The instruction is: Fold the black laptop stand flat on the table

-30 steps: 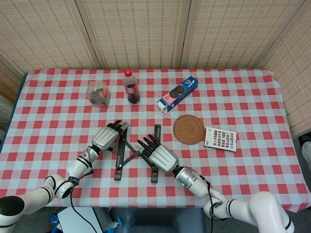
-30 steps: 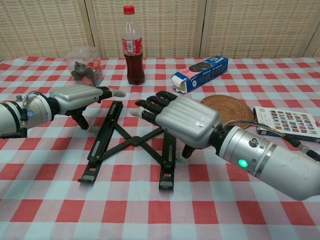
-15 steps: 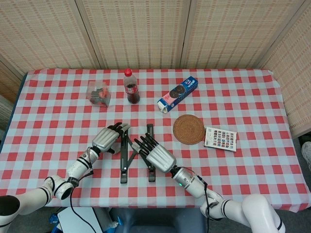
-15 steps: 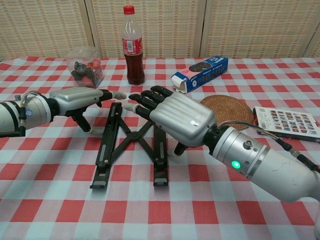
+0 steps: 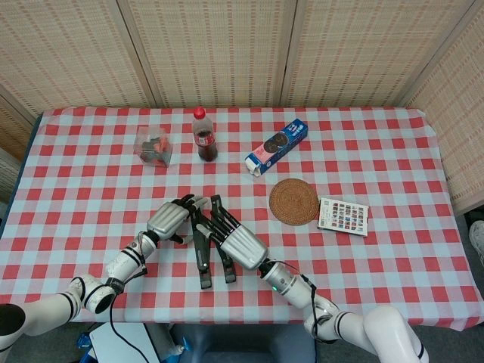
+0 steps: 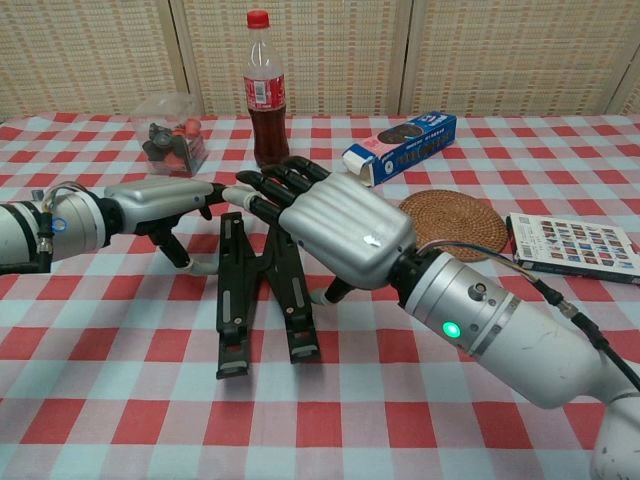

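The black laptop stand [image 5: 203, 265] lies on the checked cloth near the table's front, its two long bars [image 6: 233, 300] almost side by side. My left hand [image 5: 170, 219] reaches in from the left with fingers stretched out, its fingertips at the far end of the left bar. In the chest view this left hand [image 6: 160, 200] has its thumb pointing down beside the bar. My right hand [image 5: 240, 243] lies palm down over the right bar with fingers spread; the chest view shows the right hand [image 6: 335, 225] covering that bar's far end. Neither hand grips anything.
At the back stand a cola bottle [image 5: 204, 136], a clear container of small items [image 5: 153, 146] and a blue cookie box [image 5: 277, 147]. A round woven coaster [image 5: 293, 201] and a printed card [image 5: 343, 216] lie right of the stand.
The stand's bars have swung from a wide X to nearly parallel. My right hand has moved left with the right bar; the left hand has shifted only slightly.
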Controlling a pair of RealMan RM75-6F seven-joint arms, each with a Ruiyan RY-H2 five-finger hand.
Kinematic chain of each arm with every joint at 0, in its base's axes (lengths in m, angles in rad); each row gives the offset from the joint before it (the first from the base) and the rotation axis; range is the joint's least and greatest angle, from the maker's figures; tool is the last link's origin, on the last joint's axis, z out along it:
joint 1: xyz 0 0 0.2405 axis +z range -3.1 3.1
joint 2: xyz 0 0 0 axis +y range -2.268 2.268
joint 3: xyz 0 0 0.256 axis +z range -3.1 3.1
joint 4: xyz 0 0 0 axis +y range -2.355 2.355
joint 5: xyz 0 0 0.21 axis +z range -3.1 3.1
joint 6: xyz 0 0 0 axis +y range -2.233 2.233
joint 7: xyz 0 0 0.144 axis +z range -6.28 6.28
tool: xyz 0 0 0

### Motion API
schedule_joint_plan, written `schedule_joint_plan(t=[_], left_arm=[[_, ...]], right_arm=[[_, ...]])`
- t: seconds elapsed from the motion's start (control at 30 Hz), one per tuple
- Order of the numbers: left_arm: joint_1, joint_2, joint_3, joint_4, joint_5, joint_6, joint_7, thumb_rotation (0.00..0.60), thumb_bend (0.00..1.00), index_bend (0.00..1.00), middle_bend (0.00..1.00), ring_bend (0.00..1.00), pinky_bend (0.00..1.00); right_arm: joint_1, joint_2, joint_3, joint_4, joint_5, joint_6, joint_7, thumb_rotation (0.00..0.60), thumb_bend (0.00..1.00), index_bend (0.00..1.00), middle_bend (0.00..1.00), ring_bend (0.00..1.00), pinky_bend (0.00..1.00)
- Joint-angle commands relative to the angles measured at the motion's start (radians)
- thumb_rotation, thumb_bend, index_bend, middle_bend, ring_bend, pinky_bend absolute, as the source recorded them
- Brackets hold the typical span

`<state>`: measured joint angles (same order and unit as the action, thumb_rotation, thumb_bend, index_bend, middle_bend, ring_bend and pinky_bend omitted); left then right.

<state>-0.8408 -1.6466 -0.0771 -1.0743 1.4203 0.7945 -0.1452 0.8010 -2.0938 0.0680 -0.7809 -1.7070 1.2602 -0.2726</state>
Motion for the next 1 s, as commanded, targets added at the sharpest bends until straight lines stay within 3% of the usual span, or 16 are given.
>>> schedule_joint_plan(t=[0.03, 0.4, 0.5, 0.6, 0.7, 0.83, 1.0], left_arm=[[-0.004, 0.009, -0.001, -0.020, 0.003, 0.000, 0.004, 0.522, 0.26, 0.00, 0.00, 0.04, 0.22], [-0.006, 0.029, 0.001, -0.065, -0.004, 0.000, 0.054, 0.524, 0.26, 0.00, 0.00, 0.04, 0.22], [0.006, 0.038, 0.001, -0.055, -0.021, 0.005, 0.073, 0.557, 0.26, 0.00, 0.00, 0.04, 0.22], [0.024, 0.061, -0.001, -0.049, -0.036, 0.020, 0.079, 0.593, 0.26, 0.00, 0.00, 0.04, 0.22], [0.047, 0.095, -0.007, -0.052, -0.057, 0.039, 0.078, 0.599, 0.26, 0.00, 0.00, 0.04, 0.22], [0.073, 0.137, -0.016, -0.059, -0.080, 0.060, 0.080, 0.600, 0.26, 0.00, 0.00, 0.04, 0.22], [0.096, 0.182, -0.025, -0.081, -0.098, 0.080, 0.085, 0.600, 0.26, 0.00, 0.00, 0.04, 0.22]], right_arm=[[0.004, -0.003, 0.002, 0.002, -0.002, 0.005, 0.001, 0.600, 0.00, 0.00, 0.00, 0.00, 0.00], [0.003, 0.012, -0.008, -0.026, -0.009, 0.013, -0.011, 0.600, 0.00, 0.00, 0.00, 0.00, 0.00], [-0.001, 0.059, -0.021, -0.087, -0.018, 0.012, -0.016, 0.600, 0.00, 0.00, 0.00, 0.00, 0.00], [0.010, 0.154, -0.032, -0.211, -0.023, -0.021, 0.012, 0.600, 0.00, 0.00, 0.00, 0.00, 0.00], [0.053, 0.300, -0.034, -0.381, -0.027, -0.104, 0.045, 0.600, 0.00, 0.00, 0.00, 0.00, 0.00], [0.126, 0.445, -0.034, -0.526, -0.041, -0.221, 0.074, 0.600, 0.00, 0.00, 0.00, 0.00, 0.00], [0.230, 0.542, -0.032, -0.589, -0.059, -0.370, 0.136, 0.600, 0.00, 0.00, 0.02, 0.00, 0.00]])
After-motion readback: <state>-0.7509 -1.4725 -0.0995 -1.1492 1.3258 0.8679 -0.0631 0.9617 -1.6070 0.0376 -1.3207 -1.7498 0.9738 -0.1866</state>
